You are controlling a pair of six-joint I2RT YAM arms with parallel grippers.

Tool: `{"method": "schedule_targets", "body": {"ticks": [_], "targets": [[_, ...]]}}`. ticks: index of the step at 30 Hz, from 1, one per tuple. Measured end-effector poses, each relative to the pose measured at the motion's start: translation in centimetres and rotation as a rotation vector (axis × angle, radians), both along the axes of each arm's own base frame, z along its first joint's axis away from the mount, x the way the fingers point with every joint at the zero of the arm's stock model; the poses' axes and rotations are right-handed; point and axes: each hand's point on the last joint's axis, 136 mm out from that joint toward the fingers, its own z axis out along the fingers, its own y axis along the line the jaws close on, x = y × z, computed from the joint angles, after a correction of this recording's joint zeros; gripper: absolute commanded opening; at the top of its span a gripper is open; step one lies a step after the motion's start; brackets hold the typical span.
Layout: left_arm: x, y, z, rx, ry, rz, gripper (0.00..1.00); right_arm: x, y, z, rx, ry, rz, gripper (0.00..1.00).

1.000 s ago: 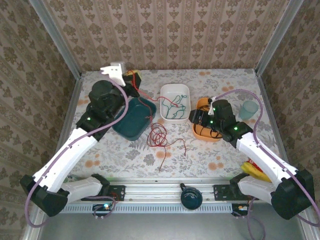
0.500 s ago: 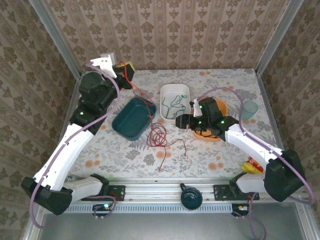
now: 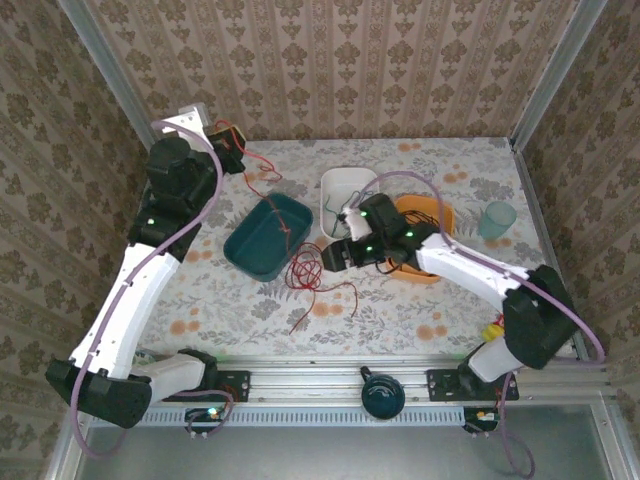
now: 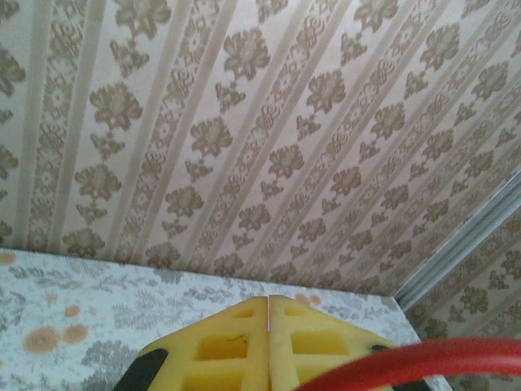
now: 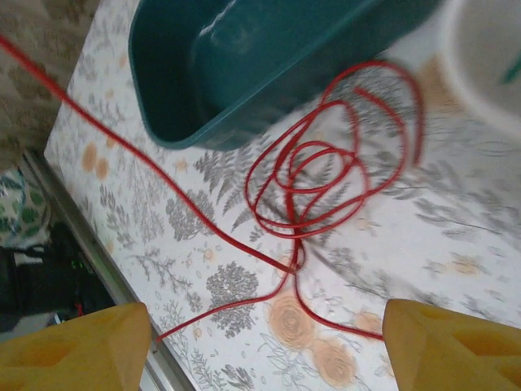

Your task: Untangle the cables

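Left wrist view: left pincer [image 4: 269,301] pressed together, pinching red cable [image 4: 423,360]; right wrist view: right pincer [image 5: 262,322] spread above table [image 5: 391,244].

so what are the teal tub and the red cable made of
Tub: probably hard moulded plastic with a glossy finish; light glints on its smooth inner wall.
Cable: seemingly wire in a smooth red plastic or rubber jacket; it lies in loose, springy loops. The core isn't visible.

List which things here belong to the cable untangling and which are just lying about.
Job: red cable, coiled on the table; left gripper, shut on its strand; right gripper, open over the coil.
Lying about: teal tray; white dish; orange bowl; green cup.
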Motion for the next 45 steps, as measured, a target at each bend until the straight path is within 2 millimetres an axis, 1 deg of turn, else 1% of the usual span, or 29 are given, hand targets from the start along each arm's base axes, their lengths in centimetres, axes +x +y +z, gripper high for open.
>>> {"method": "schedule_targets", "body": {"ticks": [3,6,8,9,10,11,13,14,15,16,17,20,23,25,28,30,32,35,38,42,45], "targets": [[-0.1,-0.5,-1.2,0.004,0.031,-0.014,0.00,-0.9,2.3,-1.6,-0.058,0.011,0.095,0.76],[-0.2,-0.7,-1.3,0.005,0.033,-0.020,0.00,-1.3,4.0,-3.4,-0.106,0.027,0.160,0.76],[-0.3,-0.7,-1.2,0.004,0.032,-0.022,0.00,-1.3,4.5,-4.8,-0.137,0.046,0.181,0.73],[-0.4,-0.7,-1.2,0.004,0.031,-0.022,0.00,-1.2,4.6,-5.5,-0.154,0.056,0.190,0.68],[-0.6,-0.7,-1.1,0.004,0.030,-0.024,0.00,-1.1,4.6,-6.4,-0.178,0.070,0.192,0.59],[-0.7,-0.7,-1.0,0.005,0.029,-0.025,0.00,-1.0,4.6,-7.1,-0.198,0.080,0.194,0.48],[-1.0,-0.6,-0.7,0.006,0.022,-0.022,0.00,-0.9,4.1,-9.1,-0.254,0.116,0.177,0.21],[-1.3,-0.4,-0.6,0.009,0.018,-0.018,0.00,-1.0,3.7,-9.8,-0.279,0.132,0.169,0.13],[-1.5,-0.1,-0.4,0.014,0.016,-0.011,0.00,-1.1,3.2,-10.5,-0.305,0.148,0.162,0.06],[-1.8,0.2,-0.2,0.022,0.009,-0.002,0.00,-1.2,2.8,-11.1,-0.325,0.165,0.157,0.02],[-2.1,0.5,0.0,0.028,0.005,0.008,0.00,-1.2,2.5,-11.4,-0.337,0.176,0.152,0.00],[-3.2,1.9,0.8,0.053,-0.019,0.055,0.00,-1.4,1.6,-12.0,-0.360,0.203,0.134,0.00],[-4.3,4.0,1.6,0.073,-0.039,0.121,0.00,-2.0,0.5,-12.9,-0.372,0.227,0.125,0.00],[-4.6,5.6,2.4,0.076,-0.055,0.168,0.00,-2.6,-0.2,-13.0,-0.367,0.243,0.124,0.00],[-4.6,6.9,2.8,0.088,-0.055,0.209,0.00,-3.1,-1.2,-12.9,-0.368,0.252,0.114,0.00],[-4.2,7.3,2.5,0.099,-0.038,0.219,0.00,-3.5,-1.8,-12.9,-0.365,0.257,0.108,0.00],[-3.5,7.2,2.2,0.105,-0.023,0.216,0.00,-3.8,-2.4,-12.8,-0.364,0.259,0.100,0.00],[-2.2,6.6,0.9,0.119,0.015,0.198,0.00,-3.9,-2.9,-12.4,-0.355,0.255,0.087,0.01],[-1.0,6.1,-1.1,0.136,0.063,0.185,0.00,-3.6,-2.9,-11.6,-0.333,0.233,0.073,0.01],[0.3,5.8,-4.9,0.165,0.136,0.185,0.00,-2.8,-2.4,-10.2,-0.284,0.197,0.064,0.01],[1.7,5.5,-8.1,0.186,0.187,0.185,0.00,-2.7,-2.2,-9.8,-0.269,0.188,0.063,0.01]]}}
